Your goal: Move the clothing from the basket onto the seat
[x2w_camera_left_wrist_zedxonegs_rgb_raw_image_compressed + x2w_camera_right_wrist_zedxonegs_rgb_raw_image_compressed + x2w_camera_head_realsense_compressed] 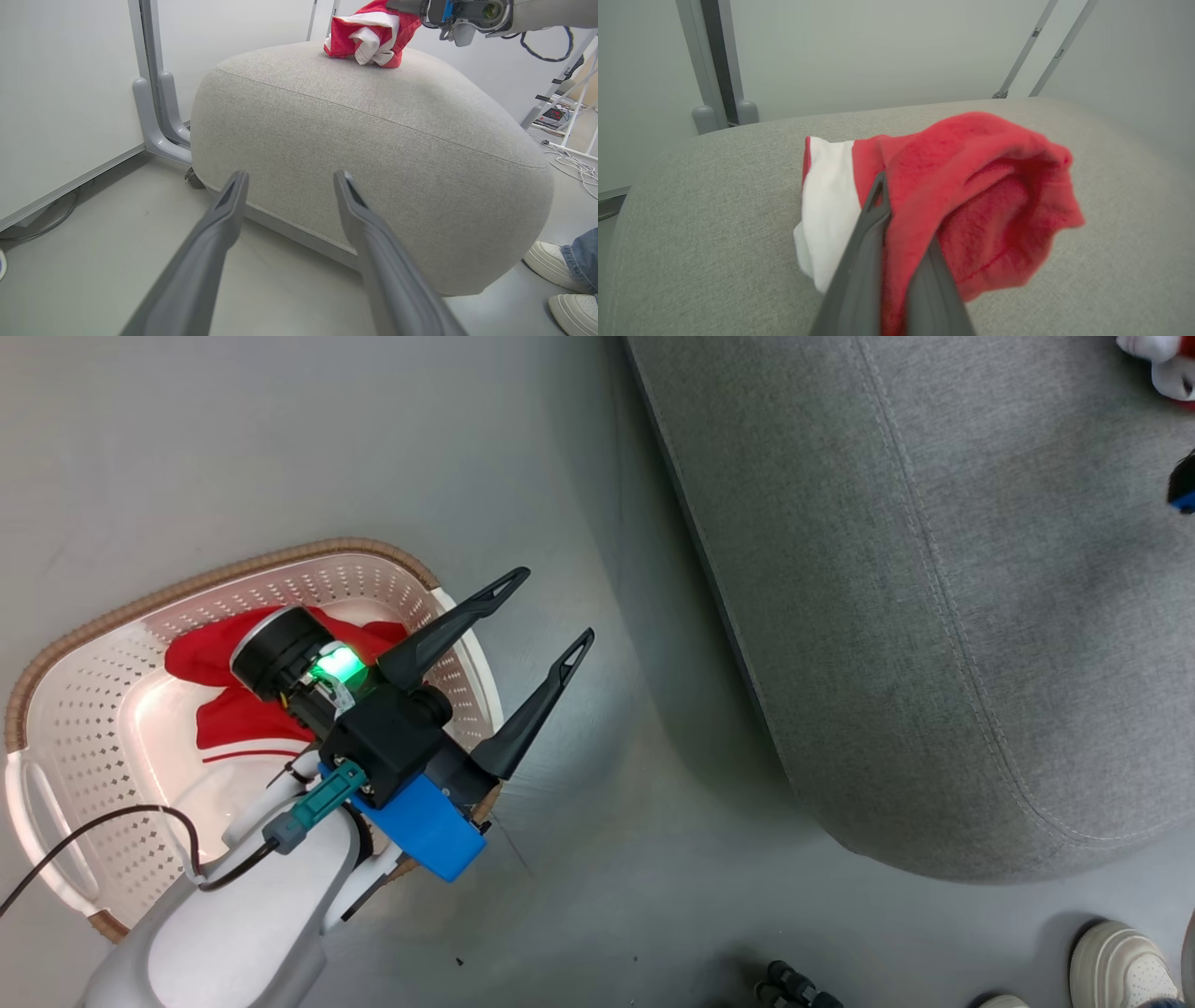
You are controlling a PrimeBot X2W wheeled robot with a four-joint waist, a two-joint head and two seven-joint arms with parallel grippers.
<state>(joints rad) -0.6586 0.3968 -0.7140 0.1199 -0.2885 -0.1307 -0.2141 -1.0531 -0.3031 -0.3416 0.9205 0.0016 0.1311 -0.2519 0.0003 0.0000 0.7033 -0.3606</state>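
Note:
The cream-pink basket (187, 581) stands on the floor at the left with a red garment (224, 709) lying in it. My left gripper (555, 605) hangs open over the basket's right edge, nothing between its fingers; in its own view it (290, 174) points at the side of the grey seat (373, 154). A second piece of red and white clothing (980, 196) rests bunched on top of the seat (714, 224), and my right gripper (901, 214) is shut on its red fabric. The same bundle (369, 35) shows in the left wrist view and at the head view's top right corner (1162, 369).
A strip of grey floor separates the basket from the seat (934, 616). A person's white shoes (1116, 961) and jeans (581, 254) stand at the seat's near corner. Grey frame posts (154, 93) and a white wall are behind the seat; cables (570, 163) lie on the floor.

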